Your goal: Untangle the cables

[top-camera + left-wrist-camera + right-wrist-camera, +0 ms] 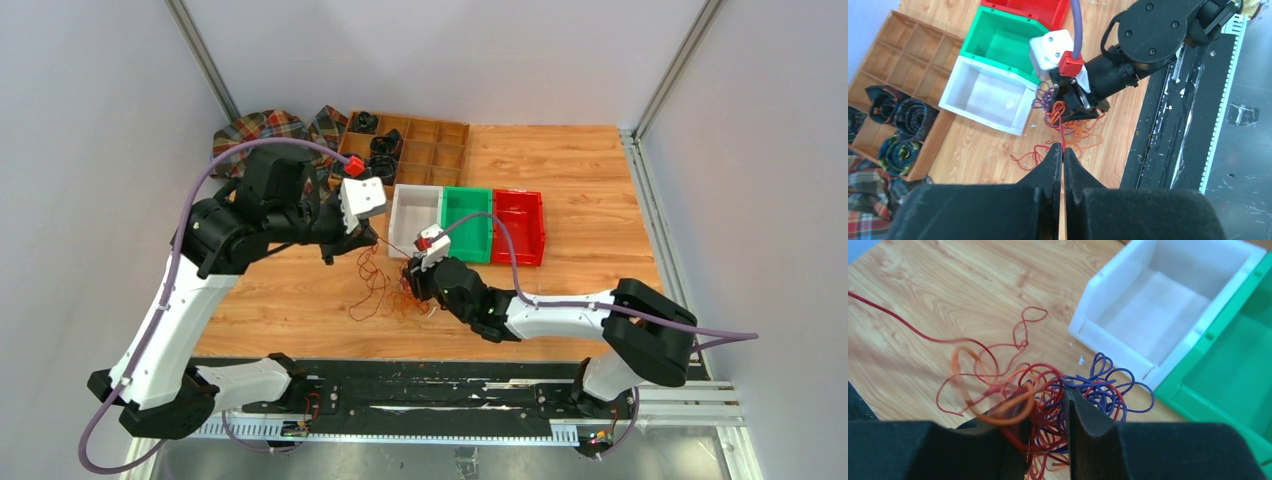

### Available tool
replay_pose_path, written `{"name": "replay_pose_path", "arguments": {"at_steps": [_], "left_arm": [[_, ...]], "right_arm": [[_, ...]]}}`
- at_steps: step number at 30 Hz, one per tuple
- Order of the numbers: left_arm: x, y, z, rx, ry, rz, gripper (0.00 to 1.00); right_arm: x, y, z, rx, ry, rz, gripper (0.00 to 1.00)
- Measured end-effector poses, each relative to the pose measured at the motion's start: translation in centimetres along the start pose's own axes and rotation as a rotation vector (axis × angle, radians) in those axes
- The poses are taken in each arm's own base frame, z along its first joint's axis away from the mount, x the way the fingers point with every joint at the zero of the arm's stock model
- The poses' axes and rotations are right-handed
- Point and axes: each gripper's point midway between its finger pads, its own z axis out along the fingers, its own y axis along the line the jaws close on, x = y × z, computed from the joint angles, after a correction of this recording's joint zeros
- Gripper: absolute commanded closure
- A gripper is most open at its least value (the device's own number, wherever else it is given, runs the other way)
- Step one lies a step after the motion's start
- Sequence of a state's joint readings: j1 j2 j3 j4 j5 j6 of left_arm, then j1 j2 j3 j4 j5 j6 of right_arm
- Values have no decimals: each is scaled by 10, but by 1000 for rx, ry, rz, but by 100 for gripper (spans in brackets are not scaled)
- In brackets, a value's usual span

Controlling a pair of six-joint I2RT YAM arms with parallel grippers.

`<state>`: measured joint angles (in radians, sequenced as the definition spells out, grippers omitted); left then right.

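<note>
Cables (pixel 1108 390), thin red-orange-blue wires: left gripper (pixel 1063 150) pinches red strand (pixel 1062 127); right gripper (pixel 1046 388) narrow, astride them; pulling may tighten knots.

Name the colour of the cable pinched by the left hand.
The cable in the left hand is red; the left wrist view shows it best.
</note>
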<state>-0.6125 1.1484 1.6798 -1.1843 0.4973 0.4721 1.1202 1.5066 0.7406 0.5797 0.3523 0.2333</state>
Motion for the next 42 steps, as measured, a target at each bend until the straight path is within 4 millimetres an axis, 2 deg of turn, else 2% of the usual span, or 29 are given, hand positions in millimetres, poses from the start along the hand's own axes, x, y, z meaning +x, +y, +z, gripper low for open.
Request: {"name": "replay_pose_path", "arguments": {"at_steps": [4, 8, 11, 18, 21, 24, 27, 31, 35, 38, 42], "left_arm": [[-10, 6, -13, -47, -12, 34, 100], [-30, 19, -35, -145, -50, 106, 100], [-49, 33, -55, -243, -76, 175, 99], [-98, 79, -110, -533, -112, 321, 99], [-113, 93, -122, -617, -132, 344, 100], [-113, 100, -121, -643, -122, 350, 100], [-115, 109, -115, -667, -128, 349, 100], [-126, 123, -100, -689, -167, 355, 100], [-147, 138, -87, -703, -230, 340, 100], [-163, 147, -77, -696, -277, 328, 100], [-171, 154, -57, -664, -310, 304, 100]], "right_arm": [[27, -10, -7, 26, 40, 16, 71], [66, -25, -19, 60, 113, 19, 71], [83, -32, -26, 81, 143, 30, 71], [94, -38, -35, 94, 145, 75, 70], [98, -41, -40, 98, 149, 85, 69], [94, -44, -47, 107, 138, 93, 69], [78, -47, -55, 113, 100, 107, 65], [50, -49, -67, 108, 30, 135, 54], [25, -51, -80, 101, -29, 154, 42], [15, -54, -87, 102, -50, 155, 41], [8, -58, -94, 112, -63, 156, 41]]}}
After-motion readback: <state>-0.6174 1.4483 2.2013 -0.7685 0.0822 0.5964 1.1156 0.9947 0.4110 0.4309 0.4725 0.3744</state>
